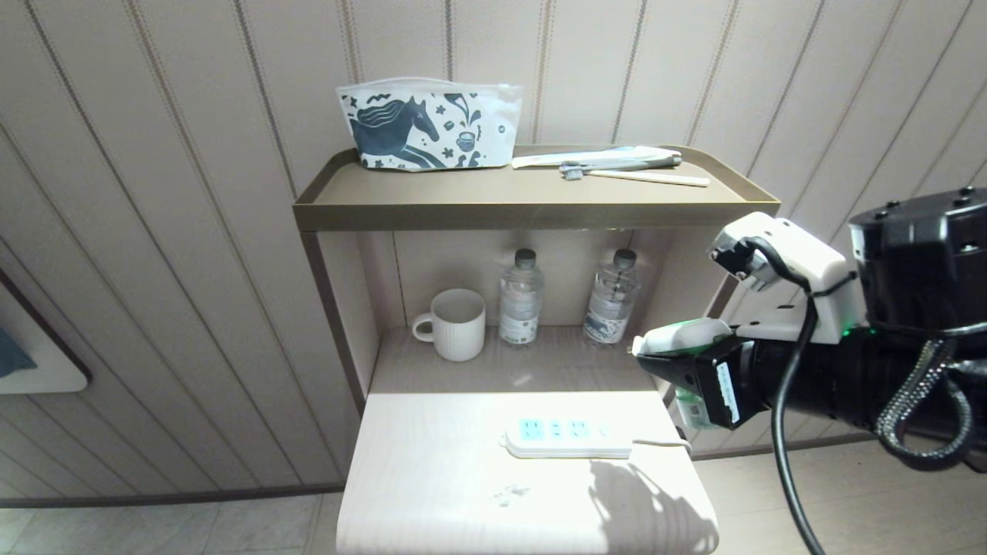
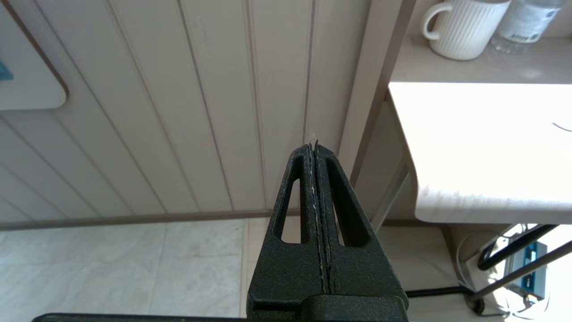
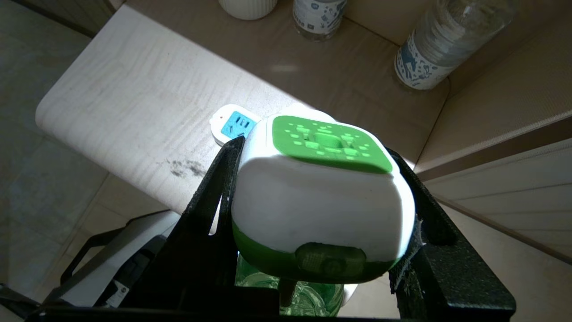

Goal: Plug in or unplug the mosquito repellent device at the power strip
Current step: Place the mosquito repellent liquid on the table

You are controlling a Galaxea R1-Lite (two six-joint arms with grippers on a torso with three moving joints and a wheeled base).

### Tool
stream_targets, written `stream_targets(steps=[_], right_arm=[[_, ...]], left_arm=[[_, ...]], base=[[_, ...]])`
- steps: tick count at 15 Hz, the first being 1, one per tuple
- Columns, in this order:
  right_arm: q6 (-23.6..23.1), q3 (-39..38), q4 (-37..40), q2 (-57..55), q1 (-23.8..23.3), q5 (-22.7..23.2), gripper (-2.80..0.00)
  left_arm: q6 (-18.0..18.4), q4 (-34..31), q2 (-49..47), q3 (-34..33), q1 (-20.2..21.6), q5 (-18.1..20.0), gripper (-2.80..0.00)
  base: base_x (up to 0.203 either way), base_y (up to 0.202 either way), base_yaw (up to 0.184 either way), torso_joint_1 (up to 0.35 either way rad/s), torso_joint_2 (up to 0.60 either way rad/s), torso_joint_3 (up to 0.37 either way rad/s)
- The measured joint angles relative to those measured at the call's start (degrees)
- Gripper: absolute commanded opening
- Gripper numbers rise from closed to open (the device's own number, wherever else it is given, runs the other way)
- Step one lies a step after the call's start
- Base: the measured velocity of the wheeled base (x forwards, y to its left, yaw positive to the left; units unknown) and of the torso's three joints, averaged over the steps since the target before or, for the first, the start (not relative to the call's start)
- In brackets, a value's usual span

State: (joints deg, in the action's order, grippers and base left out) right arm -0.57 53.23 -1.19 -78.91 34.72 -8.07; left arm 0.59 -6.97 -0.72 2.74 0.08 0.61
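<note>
1. Head view: your right gripper (image 1: 671, 362) hangs off the right edge of the table (image 1: 432, 493), clamped on the mosquito repellent device (image 1: 682, 336). The device is in the air, well clear of the power strip (image 1: 567, 438), which lies flat near the table's right side with its 3 blue sockets facing up and nothing plugged in. On the shelf behind sit a mug (image 1: 455, 324) and 2 water bottles (image 1: 521, 297); a pouch (image 1: 428, 123) and toothbrushes (image 1: 624, 166) rest on the top tray.

2. Left wrist view: your left gripper (image 2: 314, 147) is parked low beside the table's left edge, fingers pressed together on nothing, pointing at the wall panels and floor.

3. Right wrist view: the fingers (image 3: 214, 192) squeeze the device's white body from both sides, green vented cap up, green bottle hanging below. Only 1 socket end of the strip peeks out past the device; the prongs are hidden from here.

4. Judgement: with the strip bare and the device in hand, you're either carrying in to plug or just pulled out; I can't tell which. If plugging, next you need the device over a socket, prongs turned down and lined up with the slots, then a straight push; the strip lies loose, so it may skid.
</note>
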Motion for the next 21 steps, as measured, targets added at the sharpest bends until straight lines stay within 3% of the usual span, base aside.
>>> stream_targets(steps=[4, 8, 11, 21], right_arm=[[-0.10, -2.14, -1.67, 0.31, -0.29, -1.67, -2.80], [-1.87, -5.24, -5.15, 0.27, 0.54, -7.38, -2.80], [-2.38, -6.72, -11.68, 0.11, 0.85, -8.27, -2.80], [-2.58, -7.09, -11.79, -0.55, 0.87, -10.37, -2.80]], left_arm=[[-0.07, -0.24, 0.64, -0.02, -0.01, 0.02, -2.80], [-0.06, -0.30, 0.72, -0.05, -0.01, 0.01, -2.80], [-0.06, -0.33, 0.72, -0.07, -0.01, 0.01, -2.80], [0.33, -0.25, 0.72, -0.11, -0.01, 0.02, -2.80]], base=[[0.000, 0.000, 0.000, 0.000, 0.00, 0.000], [0.000, 0.000, 0.000, 0.000, 0.00, 0.000], [0.000, 0.000, 0.000, 0.000, 0.00, 0.000], [0.000, 0.000, 0.000, 0.000, 0.00, 0.000]])
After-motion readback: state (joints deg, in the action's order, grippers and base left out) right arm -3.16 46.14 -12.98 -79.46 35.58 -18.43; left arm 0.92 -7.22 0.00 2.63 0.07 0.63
